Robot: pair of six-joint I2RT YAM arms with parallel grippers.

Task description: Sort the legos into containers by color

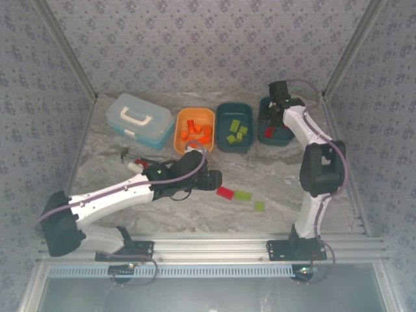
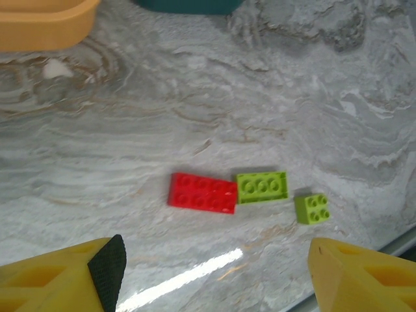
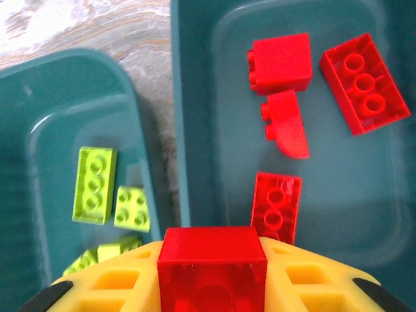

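Right end effector [image 3: 212, 289] clamped on a red brick [image 3: 212, 257], hanging over the right teal bin [image 3: 364, 195], with red legos [image 3: 354, 81] below and ahead of it. Step looks like red drop-off.

Next move: open the jaws, staying off the lime bin [image 3: 39, 162] to its left.

Left end effector [image 2: 214, 283] has jaws apart and empty, well above the worktop [image 2: 195, 97]. Loose red brick [image 2: 202, 193] and two lime bricks [image 2: 262, 187] lie just ahead, probably the next picks.

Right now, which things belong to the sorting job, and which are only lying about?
Job: orange bin, middle teal bin, right teal bin, loose red brick, long green brick, small green brick, held red brick.
Lying about: blue case.
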